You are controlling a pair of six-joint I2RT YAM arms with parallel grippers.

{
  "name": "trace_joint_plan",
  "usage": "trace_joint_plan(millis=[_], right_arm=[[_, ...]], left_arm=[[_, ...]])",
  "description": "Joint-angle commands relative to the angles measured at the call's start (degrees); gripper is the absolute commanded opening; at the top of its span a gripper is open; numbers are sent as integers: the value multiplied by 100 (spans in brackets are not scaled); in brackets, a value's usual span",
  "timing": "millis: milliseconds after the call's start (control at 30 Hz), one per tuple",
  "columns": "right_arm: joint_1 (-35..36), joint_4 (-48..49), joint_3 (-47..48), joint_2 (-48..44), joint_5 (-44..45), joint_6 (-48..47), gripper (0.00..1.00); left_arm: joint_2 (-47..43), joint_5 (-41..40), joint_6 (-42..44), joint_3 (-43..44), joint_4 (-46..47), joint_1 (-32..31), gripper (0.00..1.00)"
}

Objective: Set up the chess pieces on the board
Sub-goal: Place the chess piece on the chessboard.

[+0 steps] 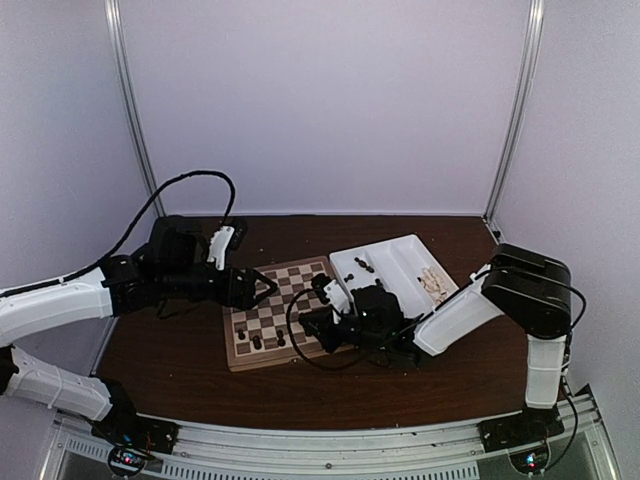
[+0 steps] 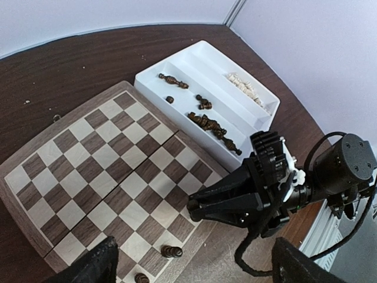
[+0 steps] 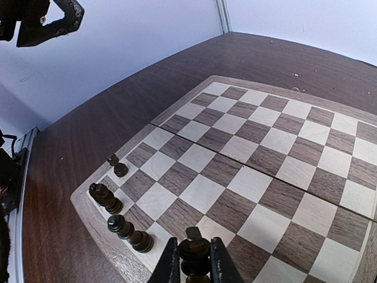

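Right pincer (image 3: 194, 268) is nearest to me, closed narrow on a dark piece (image 3: 194, 250) that stands upright between its two fingers. It hangs low over the near edge row of the board (image 3: 253, 147), toward the near right corner. I cannot tell whether the piece's base touches the square.

Left of it, along that same edge row, three set pieces (image 3: 106, 199) stand singly on the board.

The board lies a little askew on the dark desk (image 1: 190, 385).

Left pincer (image 1: 266, 288) hovers above the board's far left part. Its jaws are wide and hold nothing. In its own wrist view the fingers (image 2: 91, 265) show at the bottom corners, well apart, with the right arm's pincer between them, further on, at the board's edge.

Past the board, just beside its far right corner, sits a white tray (image 2: 200, 53) with long compartments. Loose tray pieces (image 2: 209, 124), dark brown, lie on their sides in the compartments nearer the board. Cream pieces (image 2: 244, 85) are heaped in the compartment farthest from it.
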Motion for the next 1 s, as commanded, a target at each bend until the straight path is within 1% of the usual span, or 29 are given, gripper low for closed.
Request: trace_joint_plan(millis=[0, 267, 433, 767, 867, 967], right_arm=[[84, 78, 154, 159, 178, -52, 11], [110, 101, 146, 216, 223, -88, 15], [111, 205, 40, 139, 219, -120, 22], [129, 295, -141, -37, 289, -207, 23], [134, 350, -207, -76, 293, -239, 26], [146, 413, -289, -143, 294, -294, 33]], left_arm=[[-126, -82, 54, -94, 67, 42, 90], [-113, -84, 108, -119, 38, 46, 90], [-86, -97, 126, -114, 47, 41, 90], [-73, -81, 126, -138, 47, 48, 90], [-76, -80, 126, -142, 43, 46, 90], [-80, -82, 126, -143, 35, 41, 90]])
